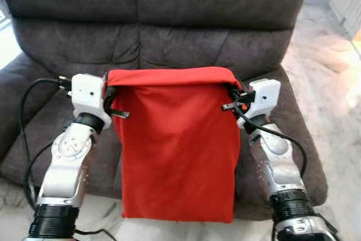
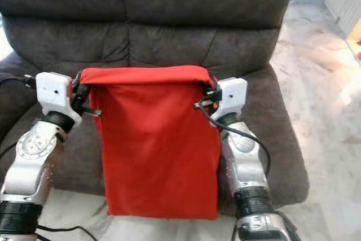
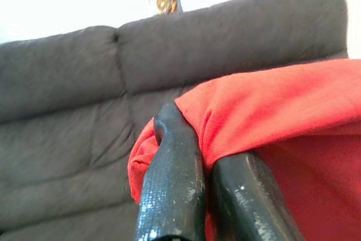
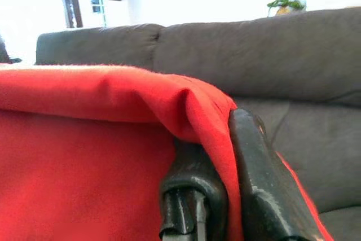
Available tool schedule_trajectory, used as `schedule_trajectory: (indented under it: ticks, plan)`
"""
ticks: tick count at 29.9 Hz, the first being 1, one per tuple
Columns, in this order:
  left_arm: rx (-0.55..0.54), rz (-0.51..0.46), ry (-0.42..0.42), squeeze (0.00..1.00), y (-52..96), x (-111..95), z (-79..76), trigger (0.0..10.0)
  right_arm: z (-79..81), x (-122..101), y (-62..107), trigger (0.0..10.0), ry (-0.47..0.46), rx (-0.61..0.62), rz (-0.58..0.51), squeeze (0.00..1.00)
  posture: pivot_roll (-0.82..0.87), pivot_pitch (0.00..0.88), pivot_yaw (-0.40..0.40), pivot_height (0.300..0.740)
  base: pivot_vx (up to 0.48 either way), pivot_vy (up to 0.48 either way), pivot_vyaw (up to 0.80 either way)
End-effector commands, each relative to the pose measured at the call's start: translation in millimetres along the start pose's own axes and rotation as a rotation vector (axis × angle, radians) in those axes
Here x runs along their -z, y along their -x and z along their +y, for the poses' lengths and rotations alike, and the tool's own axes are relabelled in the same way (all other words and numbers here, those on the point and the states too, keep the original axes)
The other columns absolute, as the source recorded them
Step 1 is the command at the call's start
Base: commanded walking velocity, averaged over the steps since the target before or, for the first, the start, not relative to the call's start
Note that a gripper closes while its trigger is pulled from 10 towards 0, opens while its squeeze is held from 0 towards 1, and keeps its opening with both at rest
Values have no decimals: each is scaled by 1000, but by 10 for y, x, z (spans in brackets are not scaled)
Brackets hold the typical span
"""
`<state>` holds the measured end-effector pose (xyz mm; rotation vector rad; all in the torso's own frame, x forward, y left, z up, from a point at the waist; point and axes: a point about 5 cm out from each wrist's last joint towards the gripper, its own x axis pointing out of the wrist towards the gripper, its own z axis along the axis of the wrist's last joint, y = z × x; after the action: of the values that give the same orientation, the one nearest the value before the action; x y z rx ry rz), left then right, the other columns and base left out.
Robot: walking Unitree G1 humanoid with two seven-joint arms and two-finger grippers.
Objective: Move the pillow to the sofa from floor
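I see the 2 claws raised in front of me, each clamped on an upper corner of the red pillow [image 1: 177,150]. The left claw [image 1: 110,101] pinches the left corner; the right claw [image 1: 234,99] pinches the right corner. The pillow hangs upright between them, off the floor [image 1: 333,139], in front of the seat. Behind it stands the dark grey sofa [image 1: 169,21].

Hanging pillow [image 1: 177,145] screens the sofa [image 1: 169,32] seat, seemingly bare.

head stereo looking down at sofa [image 1: 169,26], wrist views close, facing backrest
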<state>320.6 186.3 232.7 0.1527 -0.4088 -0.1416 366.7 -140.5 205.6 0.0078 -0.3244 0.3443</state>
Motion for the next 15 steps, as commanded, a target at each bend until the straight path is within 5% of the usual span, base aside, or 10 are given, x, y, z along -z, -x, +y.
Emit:
schedule_trajectory:
  ticks: [1, 15]
  plan:
    - [-115, -13, -29, 0, 65, -77, 312, 10000, -177, -536, -98, 10000, -2, 82, -232, 0, 63, 126, 32, 740, 341, 0, 0]
    - [-121, -22, -56, 0, 34, -137, 363, 10000, -201, -535, -106, 10000, 14, 73, -228, 0, 61, 134, 32, 740, 342, 0, 0]
